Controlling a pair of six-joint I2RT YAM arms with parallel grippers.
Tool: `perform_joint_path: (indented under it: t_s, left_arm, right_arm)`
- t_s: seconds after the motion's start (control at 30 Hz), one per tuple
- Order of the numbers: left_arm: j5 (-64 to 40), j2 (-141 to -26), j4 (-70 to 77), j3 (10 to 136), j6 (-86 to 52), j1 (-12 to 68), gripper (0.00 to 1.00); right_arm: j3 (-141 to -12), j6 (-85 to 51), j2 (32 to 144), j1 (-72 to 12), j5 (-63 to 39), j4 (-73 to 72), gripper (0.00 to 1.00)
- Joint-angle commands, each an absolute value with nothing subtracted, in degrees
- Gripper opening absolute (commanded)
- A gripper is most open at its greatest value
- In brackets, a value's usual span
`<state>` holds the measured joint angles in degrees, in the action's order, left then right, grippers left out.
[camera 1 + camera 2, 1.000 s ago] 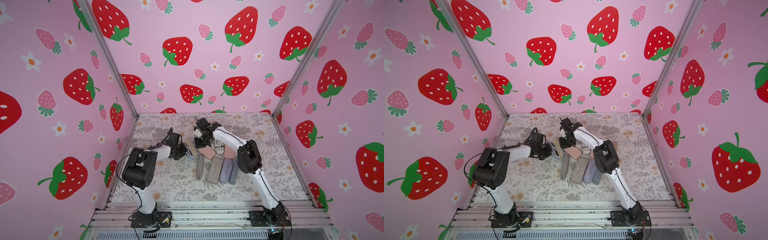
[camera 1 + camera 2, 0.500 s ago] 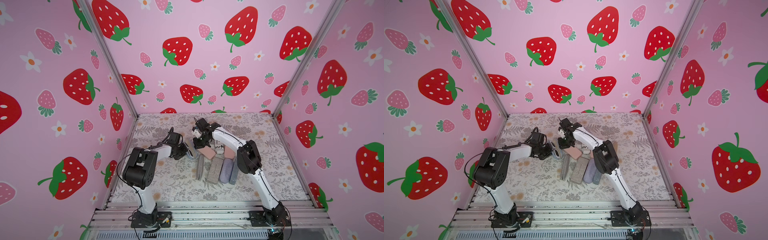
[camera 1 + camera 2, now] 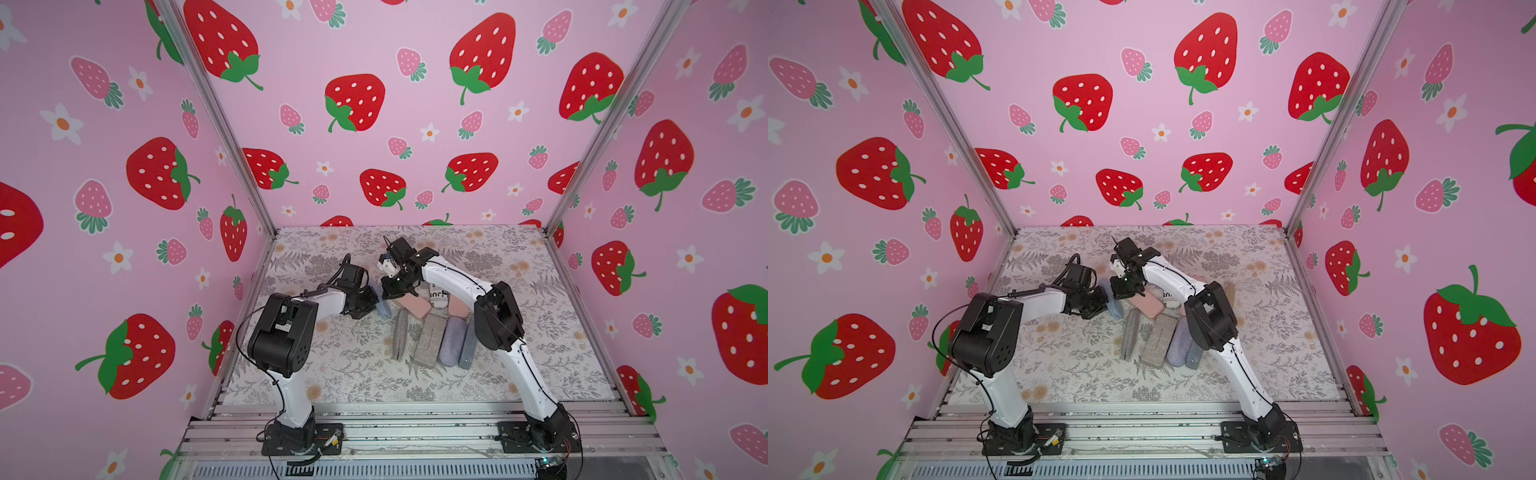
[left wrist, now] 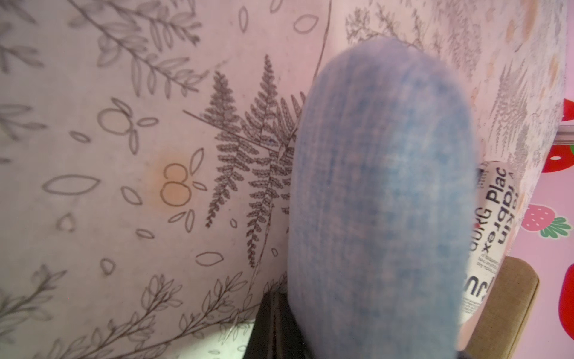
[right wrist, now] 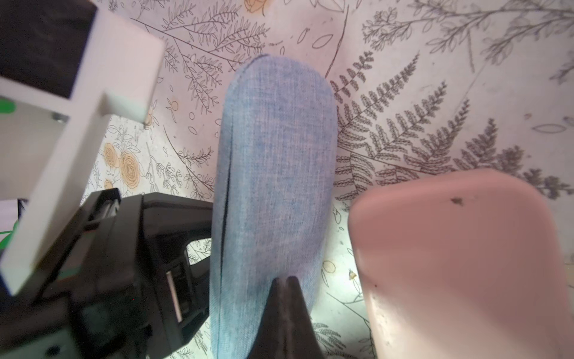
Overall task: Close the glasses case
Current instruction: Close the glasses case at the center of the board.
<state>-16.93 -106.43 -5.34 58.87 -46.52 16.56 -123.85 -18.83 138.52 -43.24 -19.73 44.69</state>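
Note:
The glasses case (image 5: 273, 186) is a blue fabric oval lying on the floral table, seen in both top views (image 3: 384, 308) (image 3: 1115, 305). A thin dark seam runs along its side. My left gripper (image 4: 276, 310) is shut and empty, with its dark fingers pressed against the side of the case (image 4: 382, 202). In the right wrist view the left gripper (image 5: 205, 230) pushes on the seam side. My right gripper (image 5: 285, 279) is shut too, its tips resting on the top of the case. In a top view both grippers (image 3: 374, 305) (image 3: 388, 293) meet over the case.
A pink case (image 5: 450, 264) (image 3: 413, 305) lies right beside the blue one. Behind it are a newsprint-patterned case (image 4: 487, 233) and a tan case (image 4: 509, 298). Several grey and lavender cases (image 3: 440, 340) lie in a row nearer the front, by the right arm's elbow.
The right wrist has shifted slightly to the left over the blue case. The left arm has hardly moved, and both grippers stay shut.

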Motion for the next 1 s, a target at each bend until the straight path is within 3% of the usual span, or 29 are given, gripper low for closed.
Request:
perform_joint_path:
  t_s: [0.0, 0.07, 0.27, 0.4, 0.97]
  left_arm:
    - [-18.5, -103.0, -2.5, 58.5, -46.3, 17.5, 0.0]
    - [-18.0, -101.9, -2.9, 57.6, -46.1, 17.2, 0.0]
    - [-17.0, -98.8, -3.3, 54.3, -45.6, 16.1, 0.18]
    - [-16.8, -97.0, -3.1, 52.0, -45.4, 15.3, 0.24]
    - [-15.9, -92.6, -3.0, 46.9, -45.1, 13.7, 0.26]
  right_arm:
    - [-121.7, -19.7, 135.0, -45.8, -21.3, 42.7, 0.02]
    - [-120.6, -19.8, 134.1, -45.8, -20.3, 42.4, 0.02]
    - [-118.5, -19.9, 132.5, -45.8, -19.1, 41.9, 0.03]
    - [-117.9, -20.1, 132.0, -45.8, -19.3, 41.5, 0.03]
    - [-110.7, -22.3, 125.3, -46.1, -14.7, 38.9, 0.07]
